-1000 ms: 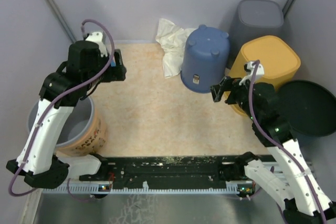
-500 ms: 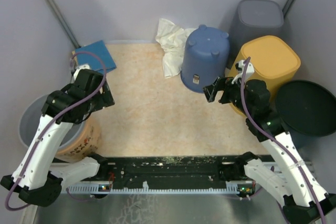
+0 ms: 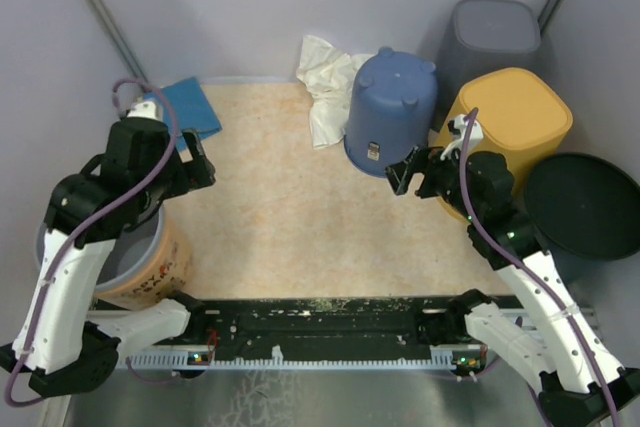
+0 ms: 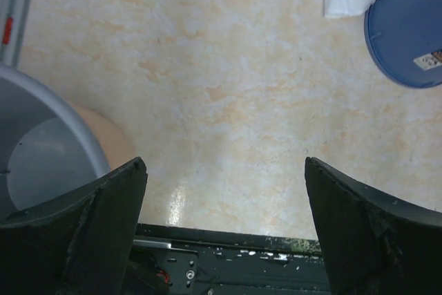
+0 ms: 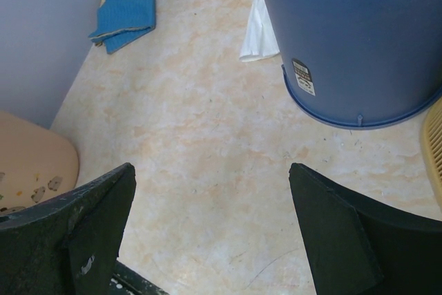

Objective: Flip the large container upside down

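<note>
Near left end effector: a gray bucket sat just below and beside its left finger, mouth up, nested inside a tan bucket at the desk's left edge.
Near right end effector: bare desk lay under it, with the container straight ahead and close.
Farther out: a folded blue cloth lay in the far-left corner. A crumpled white rag lay against the back wall, touching the container's left side.
Right side: a squarish yellow bin stood just beside the container. A gray bin stood behind it and a round black tub to its right.
In the way: only open desk separated the right end effector from the container. The rag and the yellow bin hemmed in the container's two flanks.
Container: blue, round and tapered, it stood mouth down on the desk at the far middle-right. Its flat base faced up with small nubs on it, and a small label sat near the rim on the side facing the arms.
Left end effector state: fingers spread wide, nothing between them, hanging over the desk beside the gray bucket.
Right end effector state: fingers spread wide and empty, near the container's lower rim but not touching it.
</note>
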